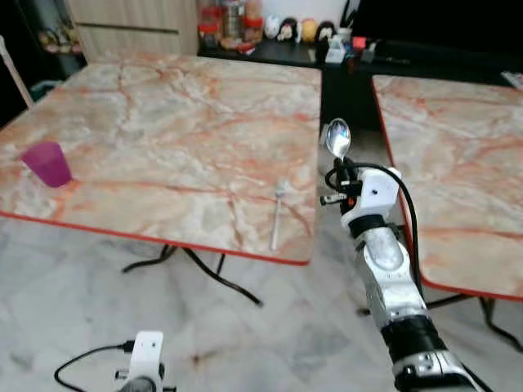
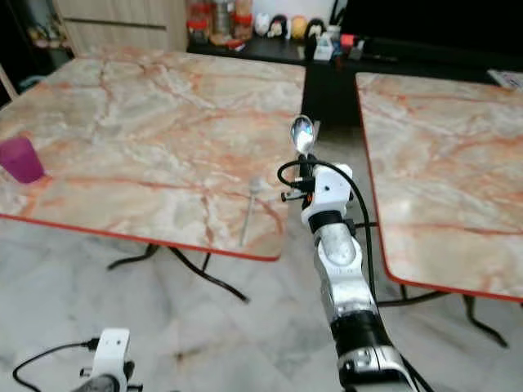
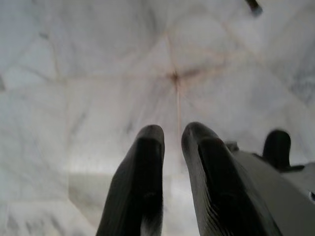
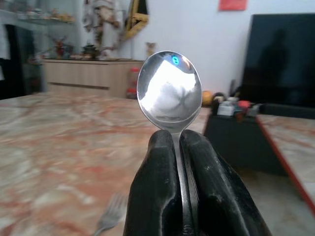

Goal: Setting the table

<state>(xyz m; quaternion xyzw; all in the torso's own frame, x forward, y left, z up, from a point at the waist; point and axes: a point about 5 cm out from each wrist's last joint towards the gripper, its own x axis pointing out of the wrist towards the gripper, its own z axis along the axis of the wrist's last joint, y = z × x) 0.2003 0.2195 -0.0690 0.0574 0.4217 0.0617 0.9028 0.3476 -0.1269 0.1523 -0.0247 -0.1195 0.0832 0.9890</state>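
My right gripper (image 1: pixel 341 169) is raised in the gap between two marble tables, shut on the handle of a silver spoon (image 1: pixel 337 138) whose bowl stands upright above the fingers (image 4: pixel 162 196). The spoon's bowl (image 4: pixel 170 91) shines in the right wrist view. A silver fork (image 1: pixel 278 216) lies on the left table (image 1: pixel 163 122) near its front right corner, just left of the gripper. A purple cup (image 1: pixel 48 163) stands at that table's front left. My left arm hangs low over the floor; its fingers (image 3: pixel 142 182) are close together with nothing between them.
A second marble table (image 1: pixel 458 163) stands to the right, with a narrow gap between the two. A dark cabinet (image 1: pixel 343 65) with small items and a wooden sideboard line the back wall. Table legs stand on the tiled floor, and a black cable is attached to my left gripper's camera.
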